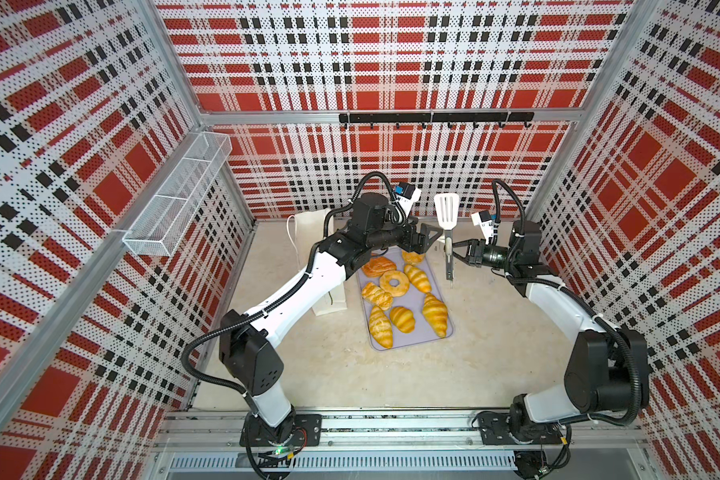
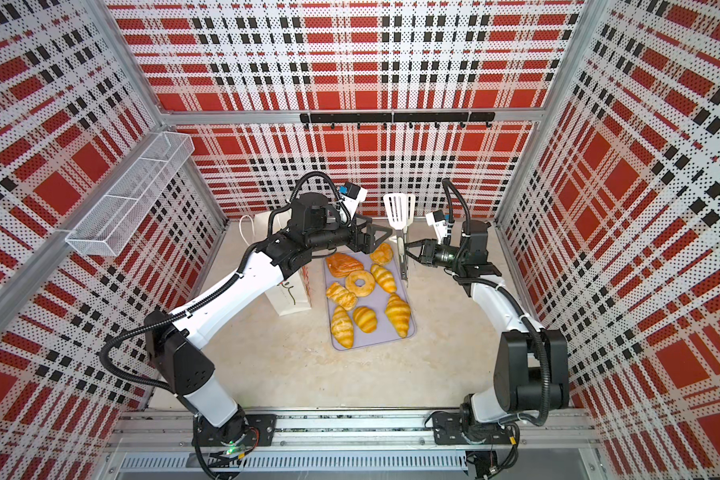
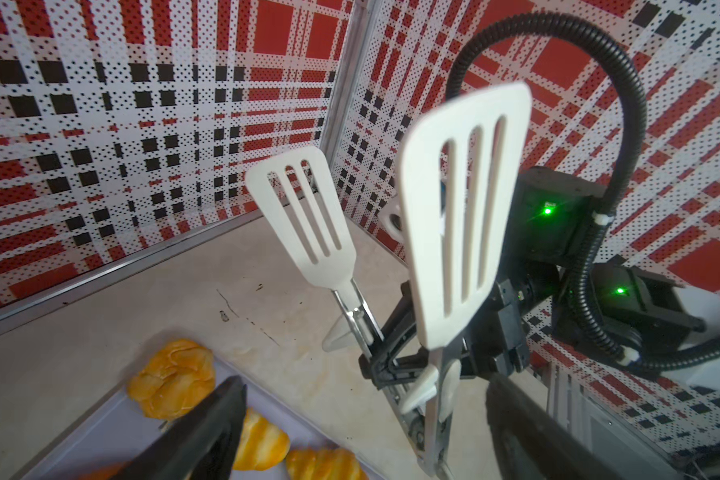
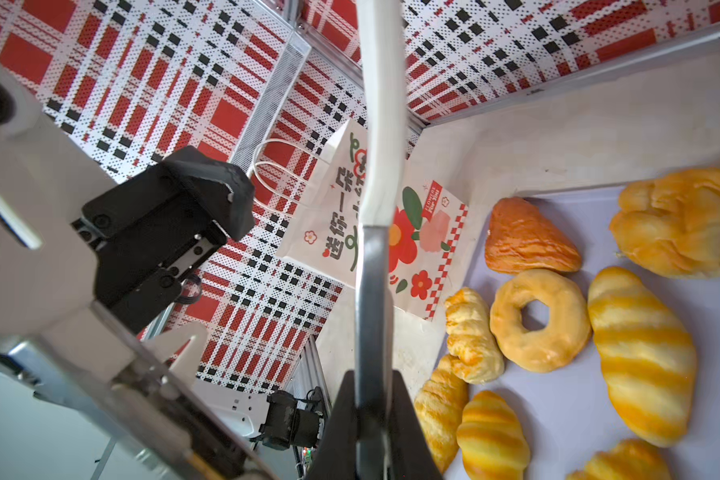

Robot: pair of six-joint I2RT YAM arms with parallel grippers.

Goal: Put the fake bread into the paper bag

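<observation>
Pale, stone-look tabletop fills the cell in front of you, with both arm bases mounted on the rail at the near edge. Past a bare stretch you reach the lilac tray, set lengthwise away from you. All eight pieces of bread lie on it: three croissants at the near end, a flaky piece and a fourth croissant either side of the doughnut, then the dark loaf and the bun at the far end. Your bag stands just left of the tray, and your left forearm crosses over it, hiding its middle (whether bag and tray touch, you cannot tell). Above the tray's far end your left gripper hangs empty with its jaws spread wide, just beside the tongs. Your right gripper is pinched tight on one metal arm of those tongs, white slotted blades pointing up; the left wrist view shows the two blades standing apart. Farther back, a wire basket hangs on the left wall and a black hook rail runs along the plaid back wall.
</observation>
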